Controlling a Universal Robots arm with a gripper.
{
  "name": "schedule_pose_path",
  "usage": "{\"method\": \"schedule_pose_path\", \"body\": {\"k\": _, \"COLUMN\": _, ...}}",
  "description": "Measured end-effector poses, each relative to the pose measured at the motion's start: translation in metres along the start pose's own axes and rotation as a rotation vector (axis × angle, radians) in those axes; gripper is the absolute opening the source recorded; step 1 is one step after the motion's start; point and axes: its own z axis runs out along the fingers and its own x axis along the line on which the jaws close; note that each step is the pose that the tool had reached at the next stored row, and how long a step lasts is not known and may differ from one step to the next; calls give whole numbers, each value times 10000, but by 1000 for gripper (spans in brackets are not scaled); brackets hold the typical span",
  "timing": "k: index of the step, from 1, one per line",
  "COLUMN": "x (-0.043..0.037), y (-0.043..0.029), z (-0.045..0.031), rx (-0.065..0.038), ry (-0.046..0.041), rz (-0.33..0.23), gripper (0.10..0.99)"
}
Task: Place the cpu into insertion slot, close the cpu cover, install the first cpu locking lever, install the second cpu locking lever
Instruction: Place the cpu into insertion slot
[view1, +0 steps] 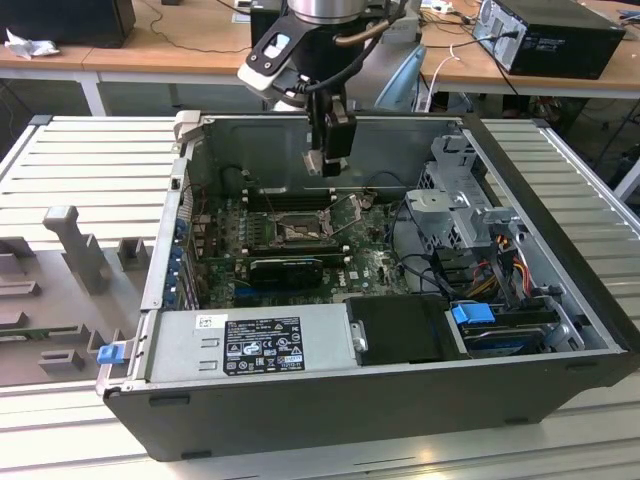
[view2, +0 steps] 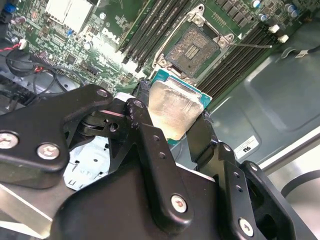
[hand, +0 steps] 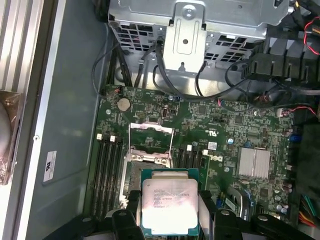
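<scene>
Over the open computer case (view1: 350, 410) in the exterior view, the gripper (view1: 325, 160) hangs well clear of the green board (view1: 370, 265), roughly above the insertion slot (view1: 298, 228). Nearer the camera, the power supply (view1: 250, 345) carries a black label and a small white one; their print is too small to make out.

In the second wrist view the gripper (view2: 172, 117) is clenched on the cpu (view2: 175, 105). Its two black fingers (view2: 142, 112) press on opposite edges of the chip, whose pale, smudged metal top faces the camera. Beyond it lies the insertion slot (view2: 192, 47), uncovered, with its dark contact field showing, flanked by long memory slots (view2: 150, 30). White lettering is printed on the board beside those slots, and a white sticker (view2: 248, 145) with black marks sits on the grey case panel.

In the first wrist view the cpu (hand: 169, 205) sits between the fingers (hand: 131, 205), overlapping the near part of the insertion slot (hand: 131, 175). Faint grey print crosses the chip's top — not legible. The cpu cover (hand: 151, 137) stands swung open on the far side of the slot. A ribbed silver heatsink (hand: 254, 162) lies further along the board, and white printed marks dot the green surface around it.
</scene>
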Motion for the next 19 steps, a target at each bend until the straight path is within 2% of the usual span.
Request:
{"method": "schedule_pose_path", "body": {"k": 11, "x": 0, "y": -2, "z": 18, "rx": -27, "ry": -84, "rz": 1058, "gripper": 541}}
{"method": "schedule_pose_path", "body": {"k": 19, "x": -3, "y": -7, "z": 90, "rx": -24, "ry": -82, "rz": 1059, "gripper": 541}}
